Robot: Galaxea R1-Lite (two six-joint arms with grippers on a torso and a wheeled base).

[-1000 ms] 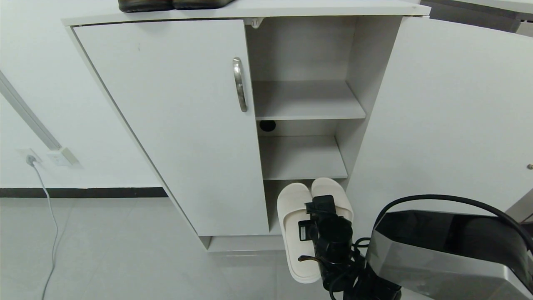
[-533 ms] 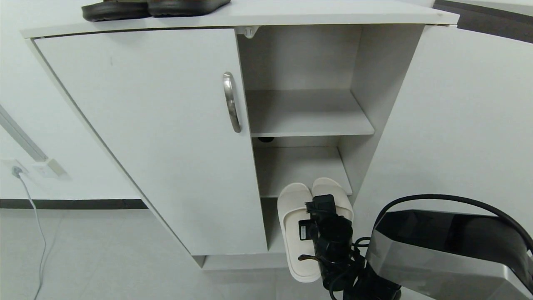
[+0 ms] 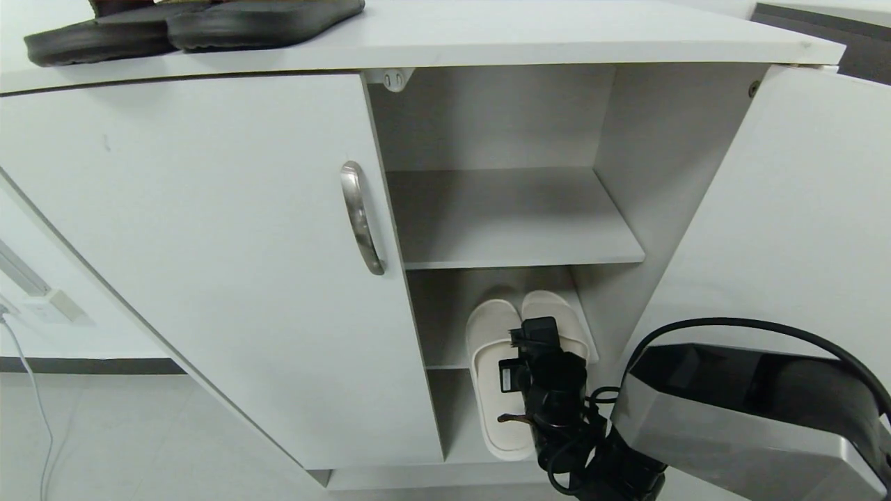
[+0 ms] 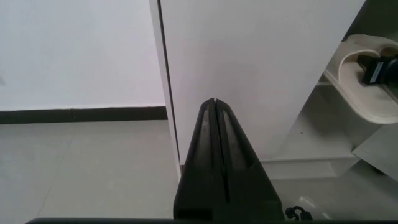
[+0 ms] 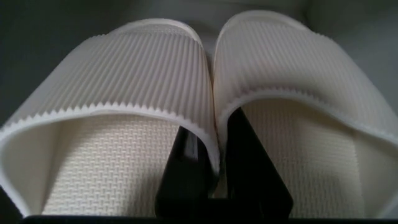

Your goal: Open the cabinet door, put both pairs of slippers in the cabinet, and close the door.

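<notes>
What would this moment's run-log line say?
right door open; right gripper shut on white slippers, before open compartment; black slippers on cabinet top; left gripper shut

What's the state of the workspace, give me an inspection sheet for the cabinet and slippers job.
Surface: white wooden cabinet, right door open, left door shut.
Job's things: cream ribbed slippers held with toes pointing into the open side; dark rubber slippers on the cabinet top.
Clutter: nothing seen.
Grippers: right gripper shut on the cream pair's inner edges; left gripper shut, holding nothing, low by the shut door.
Cables: white cord on the floor.
Surroundings: white wall, grey tiled floor.
</notes>
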